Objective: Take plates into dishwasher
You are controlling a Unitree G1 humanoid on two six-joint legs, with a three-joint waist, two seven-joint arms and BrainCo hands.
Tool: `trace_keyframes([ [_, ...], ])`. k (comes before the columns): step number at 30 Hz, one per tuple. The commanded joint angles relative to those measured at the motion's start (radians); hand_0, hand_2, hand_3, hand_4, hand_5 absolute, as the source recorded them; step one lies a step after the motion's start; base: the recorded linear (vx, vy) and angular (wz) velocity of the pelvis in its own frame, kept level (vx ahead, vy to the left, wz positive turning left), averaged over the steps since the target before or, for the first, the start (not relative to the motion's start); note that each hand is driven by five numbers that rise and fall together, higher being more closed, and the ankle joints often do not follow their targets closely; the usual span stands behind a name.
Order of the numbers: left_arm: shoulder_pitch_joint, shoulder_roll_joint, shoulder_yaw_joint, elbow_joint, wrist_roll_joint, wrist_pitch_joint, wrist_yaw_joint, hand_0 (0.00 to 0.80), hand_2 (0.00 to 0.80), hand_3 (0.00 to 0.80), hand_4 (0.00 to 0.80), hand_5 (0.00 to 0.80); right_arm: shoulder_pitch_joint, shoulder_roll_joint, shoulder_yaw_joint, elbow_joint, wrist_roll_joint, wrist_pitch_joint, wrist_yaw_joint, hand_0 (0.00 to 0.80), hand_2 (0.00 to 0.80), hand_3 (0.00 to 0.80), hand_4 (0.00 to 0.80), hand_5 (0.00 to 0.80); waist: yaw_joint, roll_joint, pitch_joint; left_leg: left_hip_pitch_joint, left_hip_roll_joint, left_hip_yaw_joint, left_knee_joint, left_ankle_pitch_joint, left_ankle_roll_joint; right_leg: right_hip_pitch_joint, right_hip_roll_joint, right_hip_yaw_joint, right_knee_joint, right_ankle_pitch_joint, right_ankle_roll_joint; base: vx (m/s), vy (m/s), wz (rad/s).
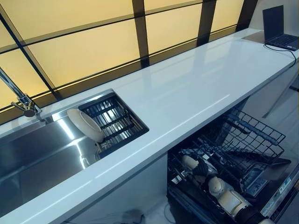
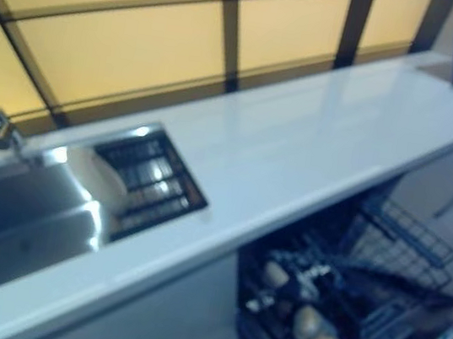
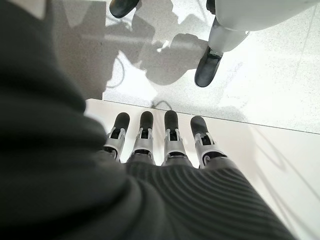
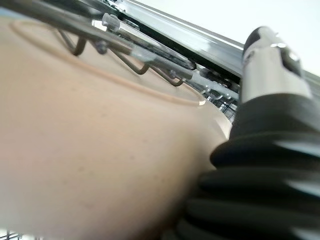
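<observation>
The white countertop [image 1: 187, 88] runs from about 7 o'clock to 1 o'clock across the head views, with the steel sink [image 1: 37, 149] at 9 o'clock and the open dishwasher [image 1: 261, 186] below the counter edge at 4 to 5 o'clock, its wire rack [image 1: 252, 135] pulled out. In the sink, a dark drying rack [image 1: 117, 122] holds one cream plate [image 1: 85, 124] standing on edge and tilted, its long axis running from about 10 o'clock to 4 o'clock. That plate lies well apart from both hands, toward 9 o'clock from the dishwasher. A second, beige plate [image 4: 90, 140] fills the right wrist view, pressed close against the right hand [image 4: 272, 65] with rack wires just past its rim; judging by this, the right hand is down in the dishwasher, setting that plate among the tines. The right arm shows at 5 o'clock in the head view inside the rack. Whether its fingers curl round the plate cannot be told, since only one digit shows beside the rim. The left hand [image 3: 165, 145] hangs over the floor by the white cabinet front, fingers straight and side by side, holding nothing; it looks the freer hand for the sink plate, though not near it.
</observation>
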Motion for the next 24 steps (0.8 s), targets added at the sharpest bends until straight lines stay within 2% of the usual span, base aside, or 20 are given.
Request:
trace_keyframes([
  [1,-0.050,0.034,-0.020,-0.028,0.006,0.023,-0.004,0.000,0.000,0.000,0.000,0.000,0.087,0.101,0.083,-0.001,0.063,-0.019,-0.004,0.000,0.000,0.000,0.000,0.000,0.012,-0.045,0.060,-0.015,-0.071,0.024,-0.004,-0.027,0.036,-0.064,0.004,0.062,0.083,-0.036,0.002,0.000,0.000,0.00],
  [8,-0.019,0.055,-0.006,-0.079,0.006,0.058,0.000,0.000,0.000,0.000,0.000,0.000,0.128,0.056,0.014,-0.123,0.107,-0.050,-0.071,0.000,0.000,0.000,0.000,0.000,0.006,-0.059,0.063,-0.009,-0.064,0.031,-0.004,-0.028,0.036,-0.060,0.012,0.063,0.079,-0.032,0.005,0.000,0.000,0.00],
  [15,0.023,0.079,0.016,-0.118,-0.003,0.064,0.012,0.000,0.000,0.000,0.000,0.000,0.211,0.000,-0.102,-0.247,0.167,-0.120,-0.117,0.000,0.000,0.000,0.000,0.000,-0.011,-0.071,0.068,0.000,-0.053,0.045,-0.004,-0.031,0.040,-0.057,0.021,0.068,0.080,-0.035,0.008,0.000,-0.006,-0.03],
  [24,0.055,0.093,0.042,-0.142,-0.009,0.066,0.021,0.000,0.000,0.000,0.000,0.000,0.292,-0.016,-0.197,-0.311,0.214,-0.158,-0.135,0.000,0.000,0.000,0.000,0.000,-0.026,-0.083,0.069,0.007,-0.048,0.058,-0.004,-0.034,0.043,-0.051,0.026,0.069,0.082,-0.040,0.008,0.001,0.000,-0.02],
])
